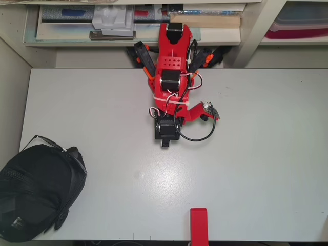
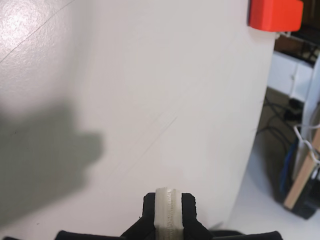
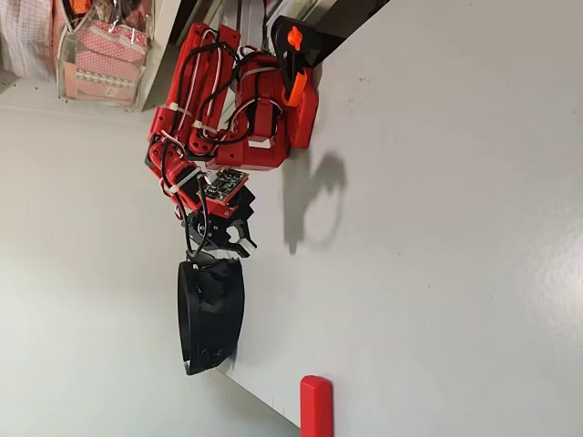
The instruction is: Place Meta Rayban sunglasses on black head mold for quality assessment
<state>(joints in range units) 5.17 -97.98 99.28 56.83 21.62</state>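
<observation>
The gripper hangs folded close under the red arm, near the rear middle of the white table in the overhead view. In the wrist view only its black tips with a pale strip between them show at the bottom edge, pressed together with nothing between them; the fixed view also shows the black jaws drawn together and empty, hanging above the table surface. A black cable loops out from the wrist to the right in the overhead view.

Below the gripper the wrist view shows bare table and the arm's shadow, with a red block at the top right corner and the floor with cables past the table's edge at the right.

The black head mold sits well apart from the gripper, at the table's front left corner in the overhead view. In the fixed view, which lies on its side, the mold appears just beneath the gripper, though the overhead view shows a wide stretch of table between them.

The Meta Rayban sunglasses rest on the mold's upper edge, the side nearer the arm: a thin dark frame line runs along the top of the dome. Their exact seating is too small to tell.

A red block stands at the table's front edge, right of the mold.
</observation>
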